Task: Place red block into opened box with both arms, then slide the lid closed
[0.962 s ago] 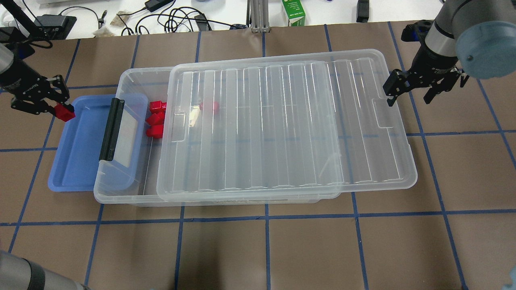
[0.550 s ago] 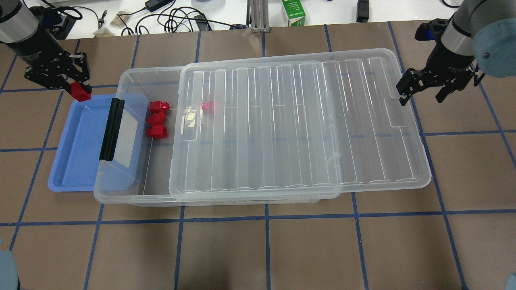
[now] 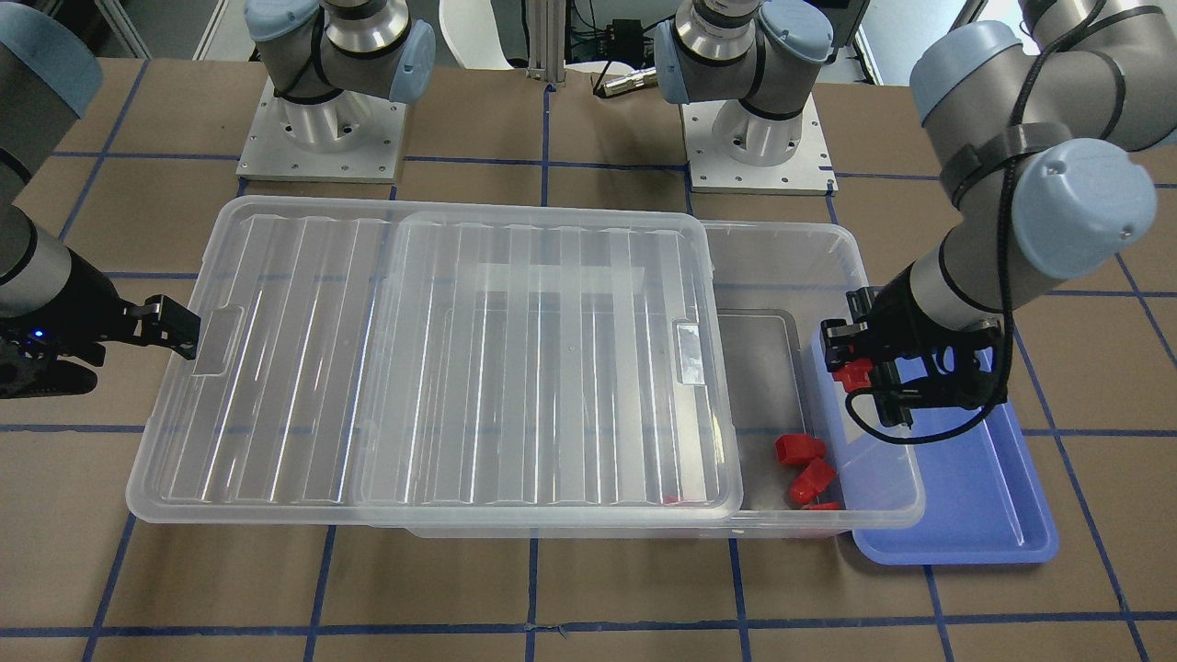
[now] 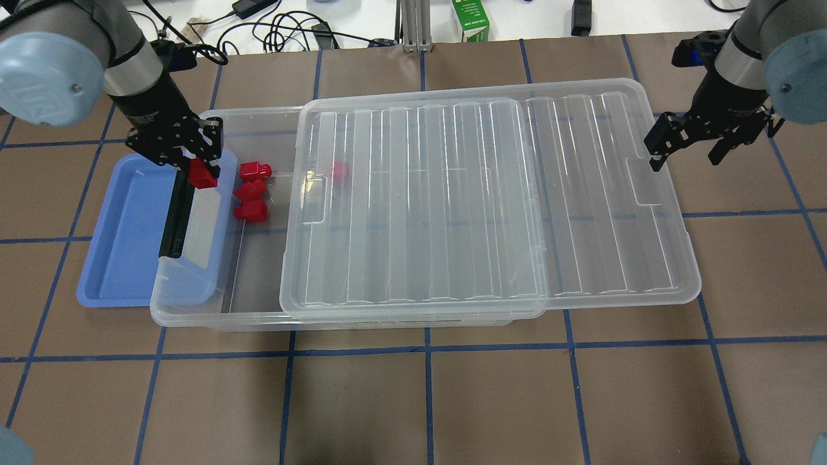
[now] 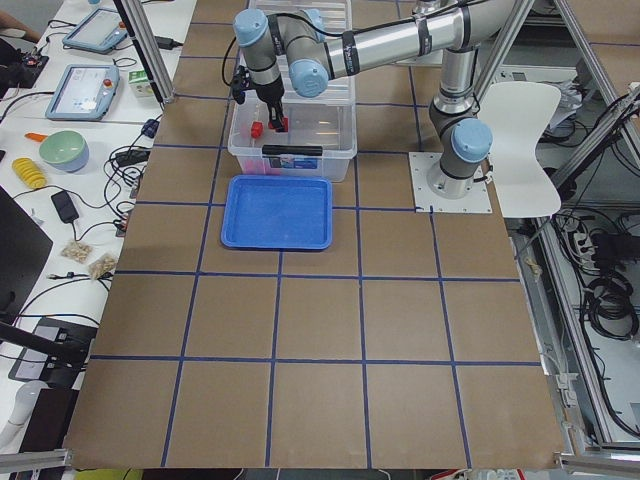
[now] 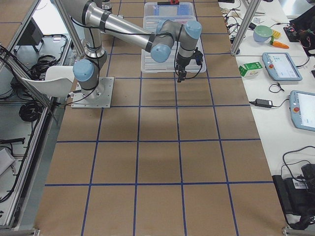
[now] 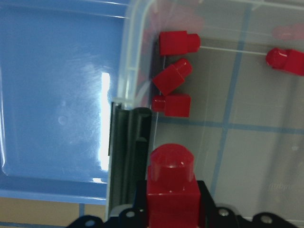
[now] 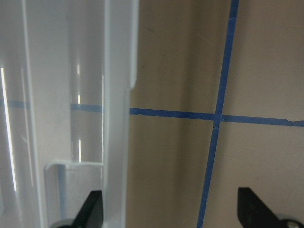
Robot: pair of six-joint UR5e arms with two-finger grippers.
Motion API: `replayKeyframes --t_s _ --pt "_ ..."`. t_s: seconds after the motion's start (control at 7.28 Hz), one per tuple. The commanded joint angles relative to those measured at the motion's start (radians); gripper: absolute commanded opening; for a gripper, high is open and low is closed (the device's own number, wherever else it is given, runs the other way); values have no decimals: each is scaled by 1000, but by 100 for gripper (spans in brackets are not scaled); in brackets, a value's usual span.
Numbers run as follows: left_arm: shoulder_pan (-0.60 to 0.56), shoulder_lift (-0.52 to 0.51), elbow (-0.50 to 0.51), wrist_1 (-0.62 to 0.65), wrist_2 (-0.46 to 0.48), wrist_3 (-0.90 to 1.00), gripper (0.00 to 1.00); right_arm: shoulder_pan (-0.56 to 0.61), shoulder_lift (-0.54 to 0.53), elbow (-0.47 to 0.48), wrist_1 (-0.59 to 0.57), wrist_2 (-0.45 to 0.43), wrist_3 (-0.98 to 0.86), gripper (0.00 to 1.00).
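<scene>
My left gripper (image 4: 203, 166) is shut on a red block (image 4: 203, 177), which hangs over the latch end of the clear box (image 4: 194, 318), just above the black latch bar (image 7: 127, 142). Three red blocks (image 4: 251, 190) lie on the box floor in the uncovered part. A fourth red block (image 4: 340, 170) shows through the lid (image 4: 491, 194). The ribbed lid covers most of the box and overhangs its right end. My right gripper (image 4: 686, 154) is open and straddles the lid's short edge (image 8: 118, 95), one finger (image 3: 171, 326) at the handle recess.
A shallow blue tray (image 4: 123, 245) lies partly under the box's latch end. A green carton (image 4: 470, 19) and cables lie beyond the table's far edge. Both arm bases (image 3: 754, 138) stand on the robot's side of the box.
The left gripper carried the red block from beside the tray to above the box's latch end. The lid slid right along with the right gripper, uncovering more of the box.
</scene>
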Motion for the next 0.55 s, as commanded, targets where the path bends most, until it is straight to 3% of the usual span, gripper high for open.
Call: replayKeyframes --t_s 0.0,0.41 --pt "-33 5 -67 42 2 43 3 -1 0 -3 -1 -3 -26 100" --pt "-33 14 -188 148 0 51 3 -42 2 2 3 7 -29 100"
